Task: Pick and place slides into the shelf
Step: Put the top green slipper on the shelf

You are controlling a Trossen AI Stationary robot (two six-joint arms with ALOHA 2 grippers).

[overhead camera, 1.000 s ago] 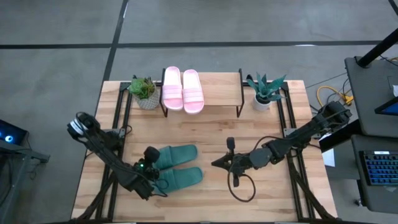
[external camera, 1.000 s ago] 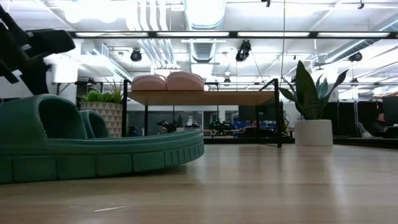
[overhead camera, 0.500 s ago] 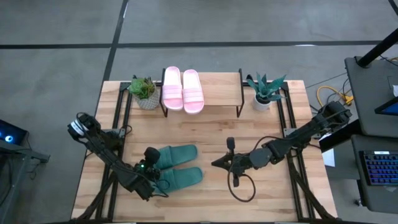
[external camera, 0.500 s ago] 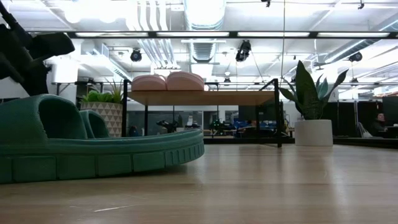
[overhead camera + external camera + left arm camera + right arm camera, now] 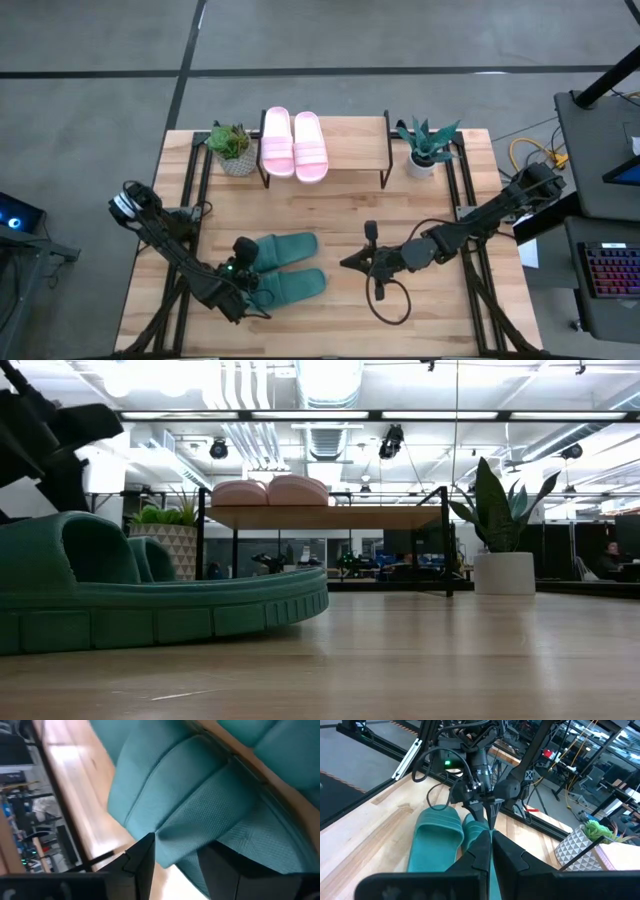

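Slides: the pink pair (image 5: 294, 144) lies side by side on the left half of the shelf (image 5: 358, 140), which stands at the desk's (image 5: 440, 310) far edge; the shelf's right half is bare board. The dark green pair (image 5: 285, 268) lies on the desk near its front-left corner, with open wood between it and the shelf. The left gripper (image 5: 250, 288) is at the strap end of the farther green slide; in the left wrist view its fingers (image 5: 142, 865) stand apart, with the strap's (image 5: 200, 815) edge between them. Whether they press on it cannot be told. Compared with the earlier frames, the slides, shelf and right arm are unchanged, while in the low view the left arm's dark bulk (image 5: 45, 445) has shifted slightly at the upper left. The right gripper (image 5: 345, 262) waits at mid-desk, pointing toward the green pair, fingers closed to a point and holding nothing. A small potted plant (image 5: 232, 148) stands just left of the shelf, and a spiky potted plant (image 5: 428, 146) just right of it. A black cable (image 5: 390, 300) on the right arm loops above the desk.
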